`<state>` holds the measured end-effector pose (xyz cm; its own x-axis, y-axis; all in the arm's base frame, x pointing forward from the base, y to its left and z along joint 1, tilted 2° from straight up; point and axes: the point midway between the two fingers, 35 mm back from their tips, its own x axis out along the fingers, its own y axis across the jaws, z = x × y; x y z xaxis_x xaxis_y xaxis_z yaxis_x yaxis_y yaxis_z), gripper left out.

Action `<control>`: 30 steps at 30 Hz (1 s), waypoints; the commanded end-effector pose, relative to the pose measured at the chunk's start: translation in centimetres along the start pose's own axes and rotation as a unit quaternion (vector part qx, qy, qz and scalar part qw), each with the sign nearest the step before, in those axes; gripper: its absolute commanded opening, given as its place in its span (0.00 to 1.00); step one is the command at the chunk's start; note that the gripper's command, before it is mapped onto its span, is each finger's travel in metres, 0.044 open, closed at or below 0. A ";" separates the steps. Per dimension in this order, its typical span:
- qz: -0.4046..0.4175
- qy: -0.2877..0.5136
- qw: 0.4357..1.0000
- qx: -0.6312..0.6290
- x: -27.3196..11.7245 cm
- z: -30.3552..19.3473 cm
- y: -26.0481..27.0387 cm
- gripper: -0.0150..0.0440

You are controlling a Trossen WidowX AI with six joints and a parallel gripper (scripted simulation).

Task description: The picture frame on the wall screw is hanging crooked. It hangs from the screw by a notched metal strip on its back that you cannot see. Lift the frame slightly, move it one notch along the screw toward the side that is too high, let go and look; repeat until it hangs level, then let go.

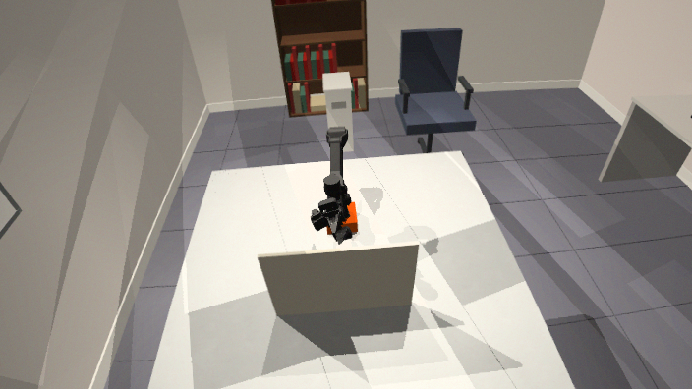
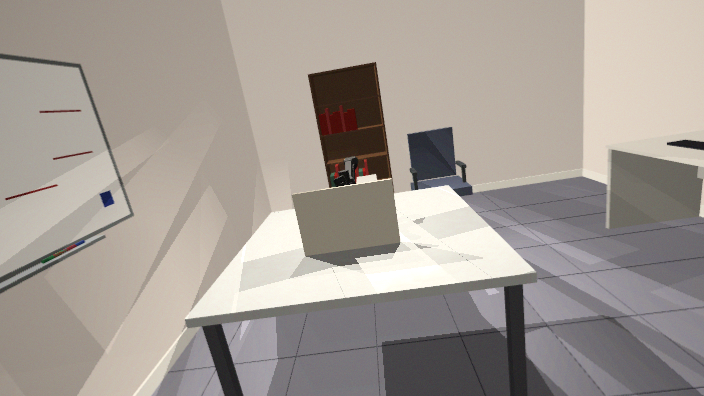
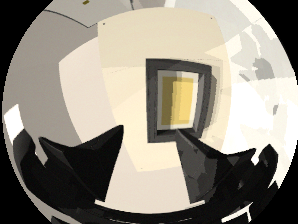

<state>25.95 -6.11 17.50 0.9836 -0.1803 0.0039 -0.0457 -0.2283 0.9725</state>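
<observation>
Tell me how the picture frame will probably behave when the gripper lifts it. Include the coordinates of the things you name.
The picture frame point(image 3: 151, 102) will probably stay stiff, since its dark border looks thick and straight-edged. It may swing or tilt if lifted off-centre, as it hangs against an upright panel point(image 1: 344, 282) point(image 2: 347, 217) point(image 3: 125, 45). Its weight I cannot judge.

Behind the white surface point(image 1: 236, 206) point(image 2: 450, 280) stand a brown bookcase point(image 1: 364, 59) point(image 2: 317, 142) with red and green books and 1 blue chair point(image 1: 434, 110) point(image 2: 432, 157) with 2 armrests. A whiteboard point(image 2: 45, 130) on the side wall bears 3 red lines and 1 blue block point(image 2: 107, 198); a pale desk point(image 1: 644, 142) point(image 2: 650, 187) stands well apart.
</observation>
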 end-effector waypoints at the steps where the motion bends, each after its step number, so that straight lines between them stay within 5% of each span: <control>1: -0.001 0.002 1.000 0.001 -0.3 0.5 0.6 0.69; 18: -0.014 0.033 0.999 0.039 -8.6 1.6 3.6 0.69; 30: -0.013 0.036 0.999 0.020 -8.9 1.4 3.6 0.69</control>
<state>17.00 -6.93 20.56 0.9937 -0.1119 -0.0067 -0.0268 -0.2952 0.9550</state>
